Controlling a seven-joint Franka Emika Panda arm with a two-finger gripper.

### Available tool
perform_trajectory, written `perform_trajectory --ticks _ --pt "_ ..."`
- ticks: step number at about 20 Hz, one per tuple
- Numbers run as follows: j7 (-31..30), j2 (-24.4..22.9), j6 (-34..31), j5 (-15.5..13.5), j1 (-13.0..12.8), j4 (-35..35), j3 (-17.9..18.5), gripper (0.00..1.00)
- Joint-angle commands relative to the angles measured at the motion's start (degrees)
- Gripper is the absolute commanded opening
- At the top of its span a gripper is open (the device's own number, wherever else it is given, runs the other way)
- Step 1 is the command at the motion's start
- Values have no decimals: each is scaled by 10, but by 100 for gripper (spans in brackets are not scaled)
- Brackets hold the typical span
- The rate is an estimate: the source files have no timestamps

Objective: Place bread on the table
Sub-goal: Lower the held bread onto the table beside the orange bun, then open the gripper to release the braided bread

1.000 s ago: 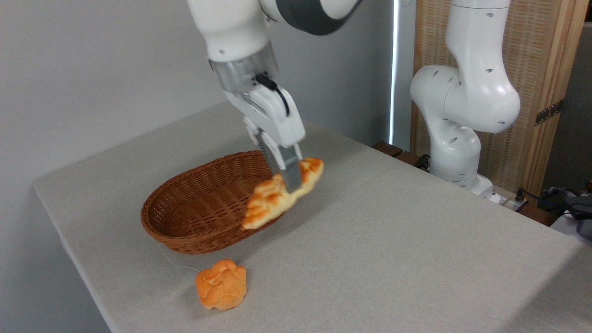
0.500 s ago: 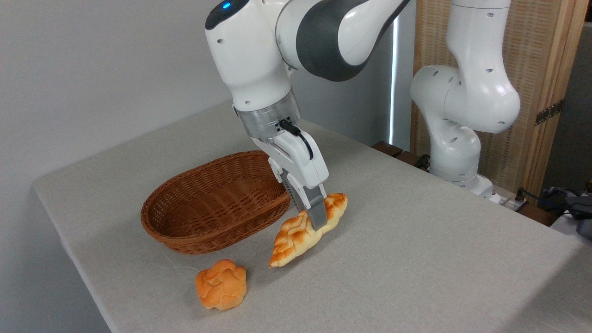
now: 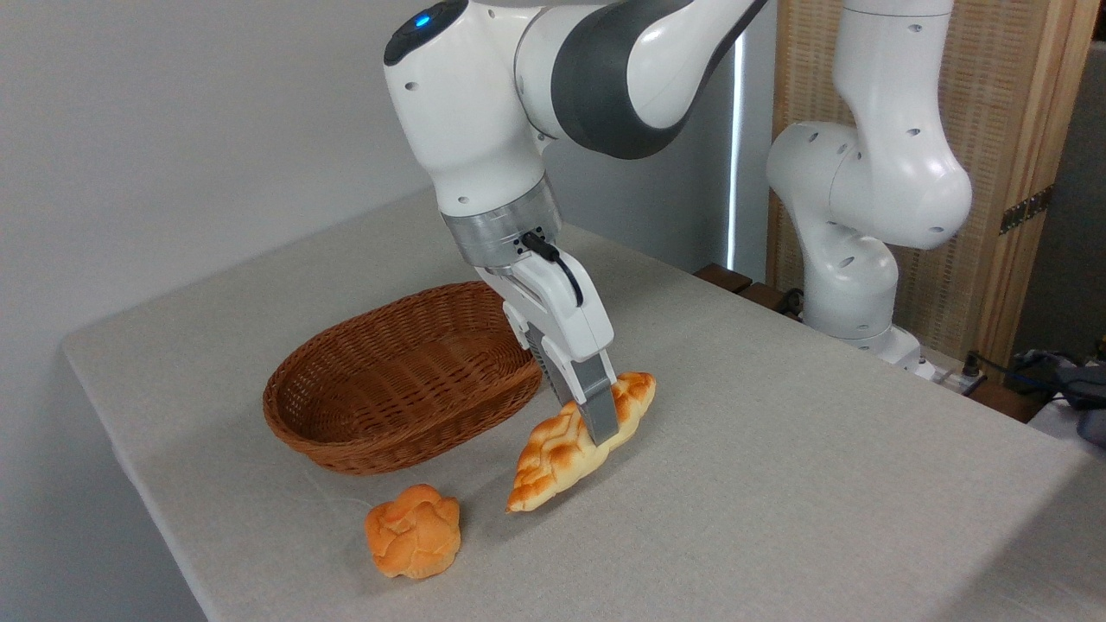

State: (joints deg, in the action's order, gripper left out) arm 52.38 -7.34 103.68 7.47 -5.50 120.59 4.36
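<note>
The bread [image 3: 566, 449], a braided loaf, lies with its long axis slanting from a pointed tip nearest the round bun [image 3: 414, 542] to the other end on the far side; the loaf lies flat on the bench [image 3: 778, 484], just beside the basket's near rim. The claw [image 3: 605, 423] comes down from above and is opening across the loaf's upper half, its fingers letting go of the loaf's sides. The coming move turns on this: judged from here, the loaf already lies level on the cloth, and no further descent is needed before release.
</note>
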Motion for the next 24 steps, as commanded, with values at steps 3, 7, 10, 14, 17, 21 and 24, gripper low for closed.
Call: perform_trajectory --ticks 3,7,10,14,17,21,24 --pt "12 -3 13 9 -4 3 10 99" --pt "12 -2 13 9 -5 2 9 100" --pt "12 -2 14 7 -5 -2 9 100" --pt "12 -4 14 7 -7 -4 5 100" --pt "13 -3 14 7 -8 -4 -1 100" --pt "13 -3 14 7 -10 -4 -1 100" --pt "11 -7 13 -4 -10 -11 -1 100"
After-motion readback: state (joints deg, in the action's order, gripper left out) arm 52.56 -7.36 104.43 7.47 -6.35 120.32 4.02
